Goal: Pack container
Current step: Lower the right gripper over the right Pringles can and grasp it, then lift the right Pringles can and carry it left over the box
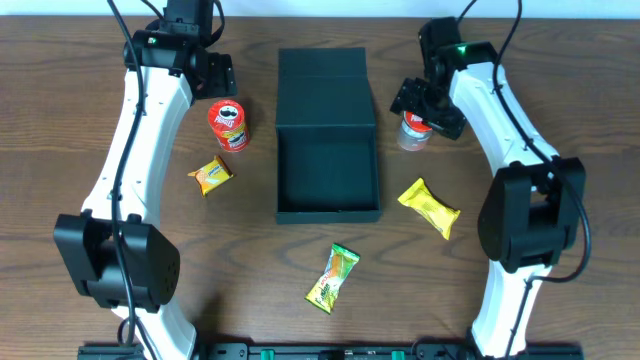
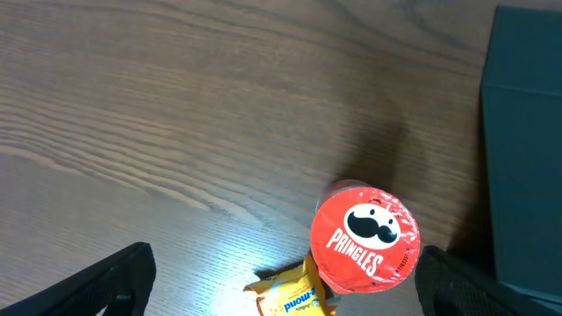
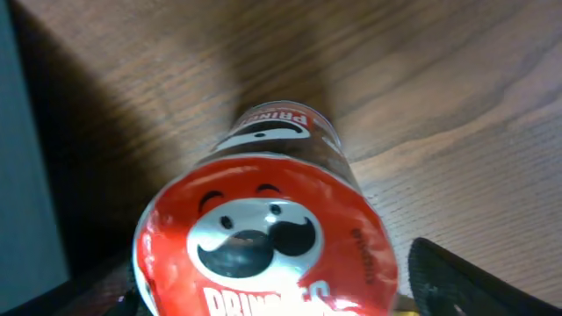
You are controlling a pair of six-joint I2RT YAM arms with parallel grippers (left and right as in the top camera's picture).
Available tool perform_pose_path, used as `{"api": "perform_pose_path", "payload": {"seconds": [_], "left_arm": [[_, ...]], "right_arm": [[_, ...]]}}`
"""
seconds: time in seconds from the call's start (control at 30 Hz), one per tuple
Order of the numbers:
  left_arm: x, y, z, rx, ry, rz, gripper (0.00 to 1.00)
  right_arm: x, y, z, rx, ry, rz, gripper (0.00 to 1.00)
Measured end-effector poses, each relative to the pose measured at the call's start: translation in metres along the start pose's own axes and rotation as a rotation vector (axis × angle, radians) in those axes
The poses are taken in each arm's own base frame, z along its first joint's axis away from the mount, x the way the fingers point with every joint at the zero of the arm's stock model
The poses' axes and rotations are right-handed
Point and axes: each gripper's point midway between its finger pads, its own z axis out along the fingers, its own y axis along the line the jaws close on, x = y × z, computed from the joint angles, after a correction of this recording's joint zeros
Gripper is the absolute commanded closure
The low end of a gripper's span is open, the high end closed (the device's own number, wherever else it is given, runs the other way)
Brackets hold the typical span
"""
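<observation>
1. Where the bench lies between the two arms, the container sits at its middle, dark teal-green and square, with its lid swung back on the far side.
2. The left hand hangs over the bench near the far left corner of the container. Its fingers are spread wide with nothing between them.
3. Just on the near side of that hand, a red Pringles can stands upright. It is a little apart from the left wall of the container.
4. A small yellow packet lies close to the near side of the red can.
5. The right hand is down over a grey-bodied Pringles can, which stands upright just right of the container.
6. In the right wrist view its fingers stand wide on either side of that can's red top. A thin gap shows at the one finger that is clearly visible, and I cannot tell whether the other touches the can.
7. A larger yellow packet lies off the near right corner of the container.
8. A green and orange packet lies on the near side of the container, well apart from it.
</observation>
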Motion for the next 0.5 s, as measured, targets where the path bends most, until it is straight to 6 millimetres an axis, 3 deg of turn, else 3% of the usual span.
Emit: {"api": "perform_pose_path", "payload": {"seconds": [0.07, 0.2, 0.5], "left_arm": [[-0.0001, 0.0000, 0.0000, 0.000, 0.000, 0.000, 0.05], [0.0003, 0.0001, 0.0000, 0.000, 0.001, 0.000, 0.05], [0.0036, 0.0009, 0.0000, -0.004, 0.015, 0.004, 0.04]], "right_arm": [[0.0000, -0.0003, 0.0004, 0.001, -0.001, -0.002, 0.24], [-0.0003, -0.0006, 0.0004, 0.003, -0.002, -0.002, 0.28], [0.0070, 0.0084, 0.0000, -0.050, 0.039, -0.032, 0.29]]}}
